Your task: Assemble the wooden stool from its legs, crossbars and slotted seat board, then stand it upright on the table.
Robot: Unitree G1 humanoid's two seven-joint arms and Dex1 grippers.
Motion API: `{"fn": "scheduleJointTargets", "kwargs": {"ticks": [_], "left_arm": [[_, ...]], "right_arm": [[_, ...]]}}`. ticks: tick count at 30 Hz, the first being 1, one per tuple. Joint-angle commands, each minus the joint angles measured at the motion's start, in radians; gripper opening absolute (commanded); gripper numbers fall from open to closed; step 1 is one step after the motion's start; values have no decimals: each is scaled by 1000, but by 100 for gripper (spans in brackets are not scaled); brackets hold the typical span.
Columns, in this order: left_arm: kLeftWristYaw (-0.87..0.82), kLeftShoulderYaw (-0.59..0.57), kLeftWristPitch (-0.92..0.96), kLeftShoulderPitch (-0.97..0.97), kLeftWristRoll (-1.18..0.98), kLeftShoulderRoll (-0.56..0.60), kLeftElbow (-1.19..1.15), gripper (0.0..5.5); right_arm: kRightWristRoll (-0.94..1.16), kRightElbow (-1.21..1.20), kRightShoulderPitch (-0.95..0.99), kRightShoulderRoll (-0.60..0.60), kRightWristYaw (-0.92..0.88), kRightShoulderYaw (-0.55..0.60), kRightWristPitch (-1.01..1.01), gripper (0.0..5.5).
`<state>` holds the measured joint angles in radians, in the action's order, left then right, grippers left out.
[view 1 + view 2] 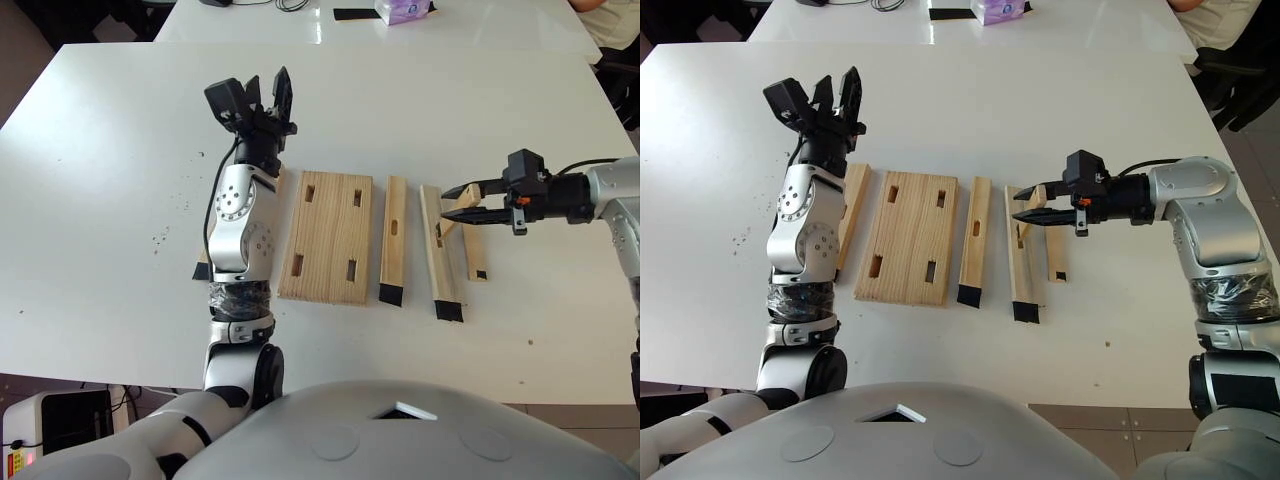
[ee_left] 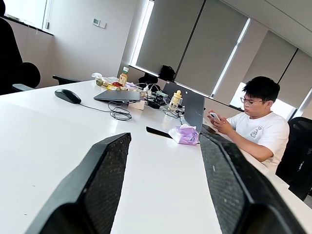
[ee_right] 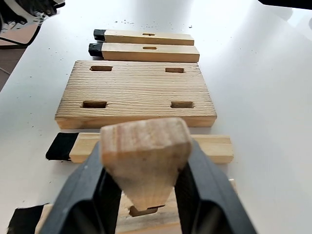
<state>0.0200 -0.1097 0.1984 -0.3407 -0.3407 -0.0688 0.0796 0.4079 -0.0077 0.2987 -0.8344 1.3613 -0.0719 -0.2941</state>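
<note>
- Status: the right gripper, right of frame centre, was clenched on a short crossbar. The wrist view showed it pressed in from both sides, narrow end pointing down.
- The crossbar hung just over the slot of a leg lying flat to the right of the seat board. Could not tell whether its tip had entered the slot.
- Judged step: seating the crossbar in that slot. To do it well, line the end up with the slot's long axis and lower it straight with little side load. The leg lay loose and could skid.
- Upper left of centre, the left gripper was raised, fingers spread with nothing between. It looked free to pin the leg.
- Room: a neighbour leg lay close on the left and the other crossbar on the right, so sideways margin was small. Bare table lay toward the upper frame. Its near edge ran below the black-tipped ends.
</note>
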Motion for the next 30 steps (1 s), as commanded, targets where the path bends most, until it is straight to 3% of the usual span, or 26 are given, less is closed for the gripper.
{"fn": "scheduleJointTargets", "kwargs": {"ticks": [1, 17, 30], "left_arm": [[6, -4, 15, -7, 13, 24, -4, 260], [10, -30, 10, 2, 3, 35, 2, 260], [22, -17, 32, -4, 5, 41, 7, 260]], "right_arm": [[-23, 3, -8, 2, -17, -1, 11, 133], [-12, -45, -64, -11, -11, 16, -39, 133], [-115, 25, -157, 19, -84, -57, 77, 133]]}}
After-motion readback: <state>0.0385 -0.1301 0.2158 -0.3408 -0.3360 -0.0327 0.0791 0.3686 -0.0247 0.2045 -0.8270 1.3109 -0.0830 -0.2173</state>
